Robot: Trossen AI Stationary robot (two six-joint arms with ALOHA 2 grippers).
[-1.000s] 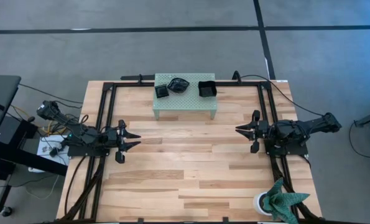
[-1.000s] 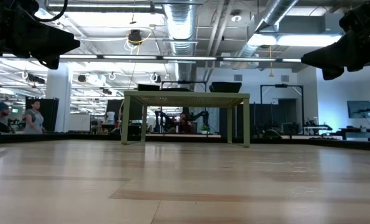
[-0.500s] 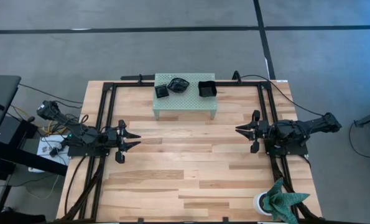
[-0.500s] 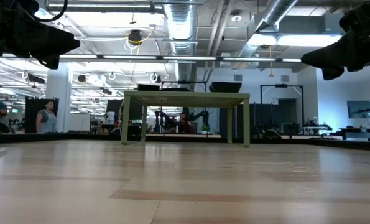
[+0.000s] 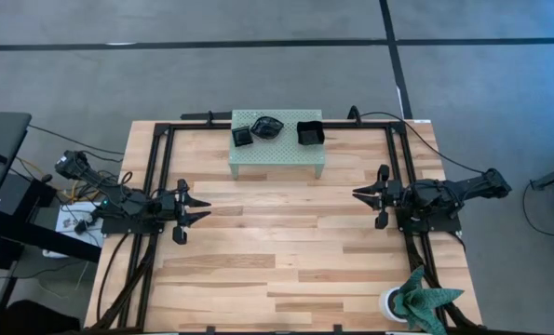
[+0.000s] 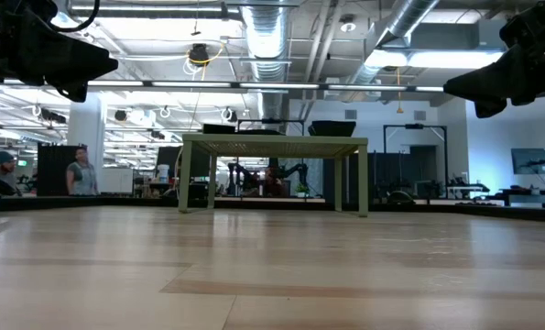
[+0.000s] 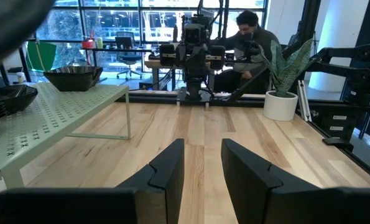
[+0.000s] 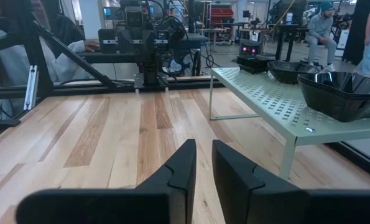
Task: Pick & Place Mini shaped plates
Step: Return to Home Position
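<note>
Well, your left gripper (image 5: pixel 200 207), right gripper (image 5: pixel 360 195) sat level at table (image 5: pixel 286 251) sides, slightly parted, empty; plates (image 5: pixel 269 127) on far-edge stand (image 5: pixel 277 158).

A pale green perforated stand (image 5: pixel 281 155) sits midway along the worktop's (image 5: pixel 277 256) far edge. A potted plant (image 5: pixel 422 300) stands at its near right corner.

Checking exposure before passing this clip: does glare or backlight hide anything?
High view: even light, plates plain on the stand. Low view: bright ceiling lamps leave left gripper and right gripper as silhouettes at top corners. Left wrist view: bright windows. Right wrist view: plate rims glint.
</note>
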